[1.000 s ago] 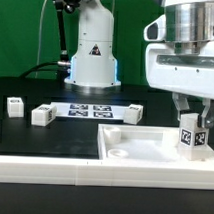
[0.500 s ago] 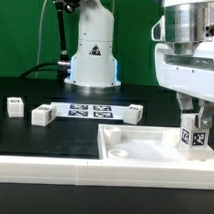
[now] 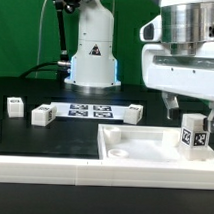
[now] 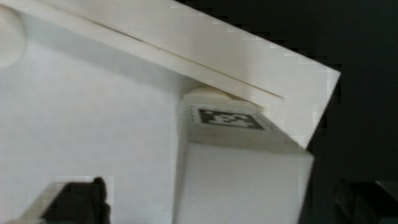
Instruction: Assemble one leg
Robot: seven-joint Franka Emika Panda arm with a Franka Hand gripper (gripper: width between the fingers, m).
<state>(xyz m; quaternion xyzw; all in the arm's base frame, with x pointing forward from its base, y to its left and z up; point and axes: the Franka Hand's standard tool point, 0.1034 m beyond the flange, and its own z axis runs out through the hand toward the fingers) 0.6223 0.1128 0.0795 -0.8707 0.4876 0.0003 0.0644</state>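
Black tabletop with green backdrop; white square panel (image 3: 144,146) lies at the front, toward the exterior view's right. One leg (image 3: 194,135) stands upright at the panel's near right corner, tags facing the camera. Gripper (image 3: 189,106) sits just above the leg, fingers spread apart and off it, holding nothing. Wrist view shows the leg (image 4: 240,160) against the panel (image 4: 89,120), one dark fingertip (image 4: 75,200) beside it. Spare legs (image 3: 42,115) and the marker board (image 3: 93,111) lie well apart, toward the exterior view's left.
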